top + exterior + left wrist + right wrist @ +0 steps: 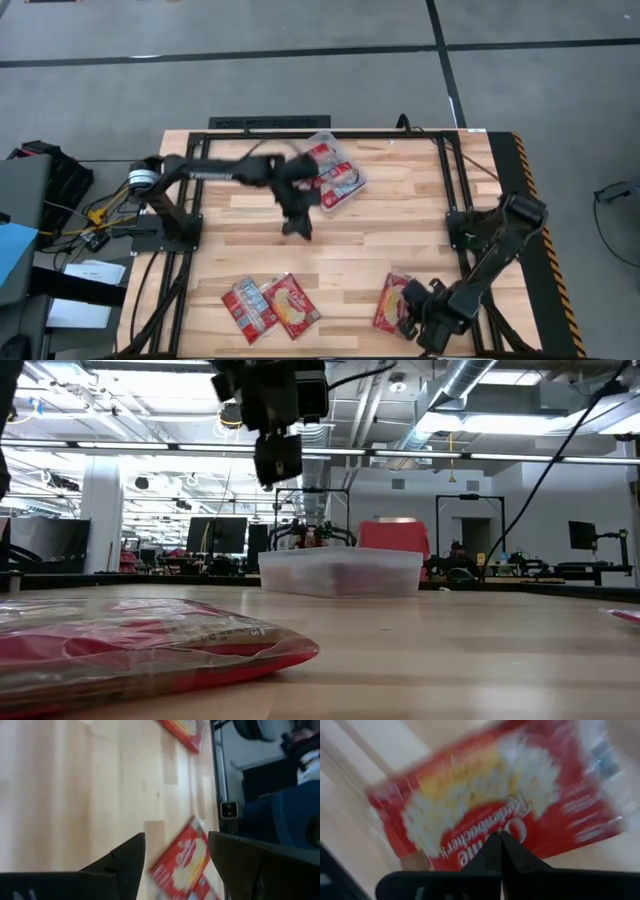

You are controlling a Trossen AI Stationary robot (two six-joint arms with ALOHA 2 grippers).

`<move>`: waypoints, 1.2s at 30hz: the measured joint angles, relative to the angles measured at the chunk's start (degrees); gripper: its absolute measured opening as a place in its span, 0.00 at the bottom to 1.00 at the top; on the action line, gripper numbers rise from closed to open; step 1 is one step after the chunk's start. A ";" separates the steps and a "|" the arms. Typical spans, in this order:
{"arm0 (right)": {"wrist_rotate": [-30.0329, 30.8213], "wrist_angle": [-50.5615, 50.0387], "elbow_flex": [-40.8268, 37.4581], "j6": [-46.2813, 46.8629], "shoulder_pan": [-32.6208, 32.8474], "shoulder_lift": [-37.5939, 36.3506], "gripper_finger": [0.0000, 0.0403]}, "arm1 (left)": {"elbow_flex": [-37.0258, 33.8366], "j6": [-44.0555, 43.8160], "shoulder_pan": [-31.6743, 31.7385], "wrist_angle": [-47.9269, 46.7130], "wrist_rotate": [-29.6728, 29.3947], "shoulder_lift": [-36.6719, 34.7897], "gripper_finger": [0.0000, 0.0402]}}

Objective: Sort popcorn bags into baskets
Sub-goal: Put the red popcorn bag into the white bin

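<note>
High view: left gripper (297, 226) hanging above bare counter (350, 250) just beside the clear basket (335, 172), fingers spread and empty in the left wrist view, basket already carrying several packets. Right gripper (412, 322) down at the near right of the counter, touching or just over a popcorn bag (391, 301); fingers pressed together in the right wrist view (500, 851), nothing pinched yet. Two more bags (270, 306) lying together near the front left, well apart from the basket.

Judged as a pickup on the right: best to part the fingers first, settle over one short edge of the packet, pinch the flat rim rather than the puffy middle, lift level.
</note>
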 joint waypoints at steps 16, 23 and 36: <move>0.41 7.89 5.58 -38.42 -18.64 9.10 0.04 | -28.26 -27.14 -10.24 47.55 -12.18 2.93 0.51; 0.62 18.39 4.98 -54.43 -29.62 9.35 0.06 | -28.37 -30.94 -9.99 48.28 -14.18 8.42 0.65; 0.41 22.03 6.33 -59.44 -32.46 5.96 0.04 | -28.24 -41.36 -10.00 53.08 -14.44 11.93 0.86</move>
